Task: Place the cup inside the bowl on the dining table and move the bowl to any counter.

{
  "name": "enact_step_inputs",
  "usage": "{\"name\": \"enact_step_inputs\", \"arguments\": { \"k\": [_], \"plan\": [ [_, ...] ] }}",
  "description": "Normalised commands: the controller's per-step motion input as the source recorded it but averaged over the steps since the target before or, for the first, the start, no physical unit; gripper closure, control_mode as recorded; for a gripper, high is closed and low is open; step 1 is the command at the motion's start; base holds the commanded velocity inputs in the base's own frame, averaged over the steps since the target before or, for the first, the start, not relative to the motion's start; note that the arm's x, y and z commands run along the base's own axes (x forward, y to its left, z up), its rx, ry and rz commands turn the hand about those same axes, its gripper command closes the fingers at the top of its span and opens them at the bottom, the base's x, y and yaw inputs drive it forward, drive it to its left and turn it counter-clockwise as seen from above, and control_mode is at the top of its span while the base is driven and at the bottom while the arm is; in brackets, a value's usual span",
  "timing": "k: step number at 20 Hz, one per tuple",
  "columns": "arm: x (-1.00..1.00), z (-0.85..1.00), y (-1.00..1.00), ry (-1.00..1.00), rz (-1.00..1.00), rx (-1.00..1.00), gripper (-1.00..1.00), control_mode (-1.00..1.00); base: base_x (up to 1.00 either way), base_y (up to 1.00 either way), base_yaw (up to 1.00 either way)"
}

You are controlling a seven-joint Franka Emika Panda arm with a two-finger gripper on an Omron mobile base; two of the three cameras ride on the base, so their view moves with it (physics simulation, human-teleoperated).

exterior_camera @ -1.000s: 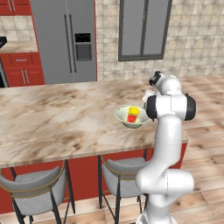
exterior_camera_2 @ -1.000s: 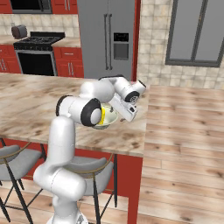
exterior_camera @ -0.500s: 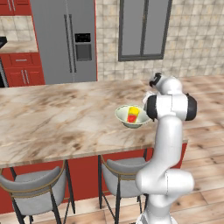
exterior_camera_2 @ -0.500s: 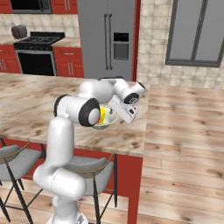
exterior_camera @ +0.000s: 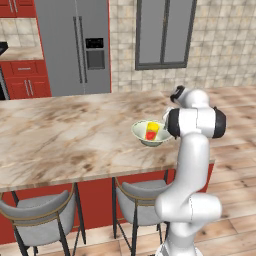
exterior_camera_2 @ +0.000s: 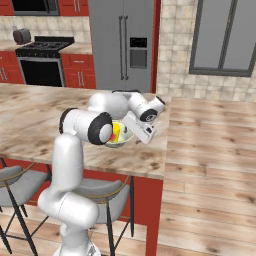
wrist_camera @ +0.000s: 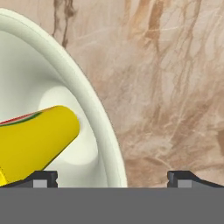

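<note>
The pale bowl [exterior_camera: 142,134] stands near the right end of the dining table [exterior_camera: 70,135], with the yellow cup [exterior_camera: 151,131] lying tilted inside it, red mark showing. In the right base view the bowl [exterior_camera_2: 121,139] sits half behind my arm, and my gripper [exterior_camera_2: 131,134] hangs low at its right rim. From the hand view the gripper [wrist_camera: 113,177] is open and astride the bowl's rim [wrist_camera: 94,103]. One fingertip [wrist_camera: 43,177] is over the bowl's inside by the cup [wrist_camera: 35,140], the other fingertip [wrist_camera: 181,177] over bare marble [wrist_camera: 175,87]. Nothing is gripped.
Grey stools [exterior_camera: 42,220] [exterior_camera: 140,197] stand along the table's near side. The table's right end [exterior_camera_2: 162,150] lies just past the bowl. Behind are a steel fridge [exterior_camera: 75,45], a red-cabinet counter [exterior_camera: 22,55] and a stove [exterior_camera_2: 42,60].
The hand has sunk a little and come closer to the bowl's rim. Bowl and cup have stayed where they were, and the jaws have stayed wide.
</note>
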Motion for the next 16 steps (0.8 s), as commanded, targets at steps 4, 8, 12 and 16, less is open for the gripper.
{"name": "enact_step_inputs", "arguments": {
  "k": [4,8,12,16],
  "plan": [
    [0.00,-0.09,0.13,0.00,0.00,0.00,-1.00,-1.00,0.00,0.00,0.00],
    [0.09,0.00,0.08,0.00,0.00,0.00,-1.00,-1.00,0.00,0.00,0.00],
    [0.01,0.00,0.08,0.00,0.00,0.00,-1.00,-1.00,0.00,0.00,0.00],
    [0.00,0.00,0.00,0.00,0.00,0.00,-1.00,-1.00,0.00,0.00,0.00]
  ]
}}
